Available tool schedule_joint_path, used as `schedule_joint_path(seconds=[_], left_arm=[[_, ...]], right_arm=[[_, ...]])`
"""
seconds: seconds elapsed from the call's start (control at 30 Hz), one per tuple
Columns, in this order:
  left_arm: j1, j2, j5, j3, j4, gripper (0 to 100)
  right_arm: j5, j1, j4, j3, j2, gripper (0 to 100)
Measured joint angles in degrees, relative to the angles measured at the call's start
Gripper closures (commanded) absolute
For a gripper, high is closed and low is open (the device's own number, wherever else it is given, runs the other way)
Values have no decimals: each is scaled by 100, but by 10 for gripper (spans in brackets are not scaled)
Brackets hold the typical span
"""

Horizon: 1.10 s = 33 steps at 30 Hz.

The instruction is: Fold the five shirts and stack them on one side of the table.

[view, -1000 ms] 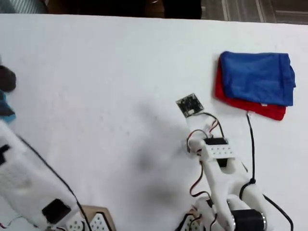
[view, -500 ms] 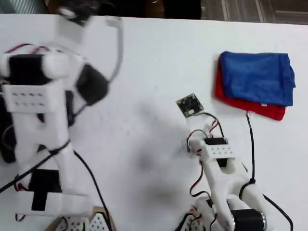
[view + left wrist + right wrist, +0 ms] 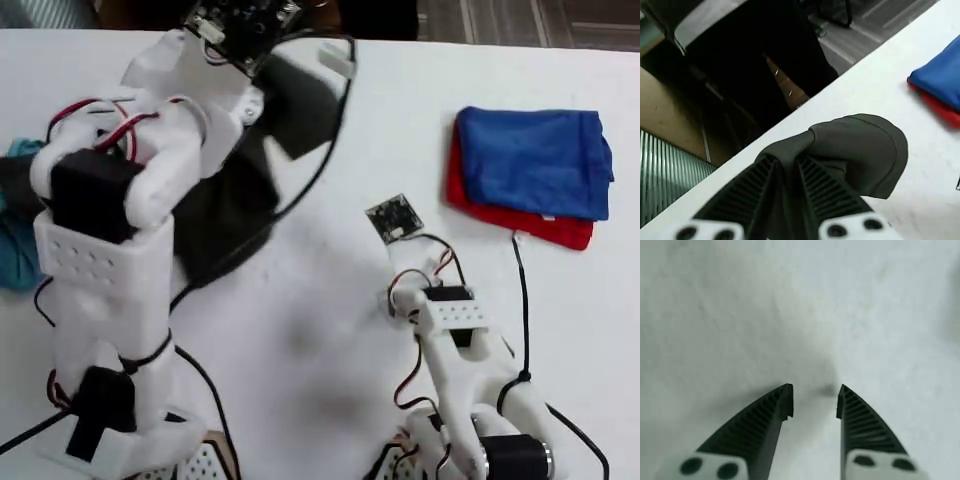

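Clamping dark shirt [image 3: 860,150], left end effector [image 3: 787,159], long axis diagonal

The dark grey shirt [image 3: 860,150], blue shirt [image 3: 535,160] and red shirt [image 3: 520,222] are soft matt cloth; the tabletop [image 3: 400,110] is smooth and matt; left hand [image 3: 787,162] and right hand [image 3: 815,400], ribbed black plastic.

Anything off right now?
The blue shirt sits skewed on the red shirt, red showing along two edges. A teal shirt lies crumpled at the table's left edge. The dark shirt hangs bunched from the left jaws.
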Motion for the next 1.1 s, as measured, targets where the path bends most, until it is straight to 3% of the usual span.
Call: schedule_joint_path(seconds=[0.13,0.27,0.43,0.63,0.77,0.97,1.1], left_arm=[[18,255,0,0,-79,930],[18,668,0,-9,229,741],[-492,897,18,-18,633,755],[-2180,1064,18,18,1064,762],[-3569,1486,18,756,1108,760],[-5398,2760,-308,1969,-44,759],[-5864,3569,-563,1978,-396,759]], right_arm=[[0,0,0,0,0,847],[0,0,0,0,0,847],[0,0,0,0,0,847],[0,0,0,0,0,847],[0,0,0,0,0,847],[0,0,0,0,0,847],[0,0,0,0,0,847]])
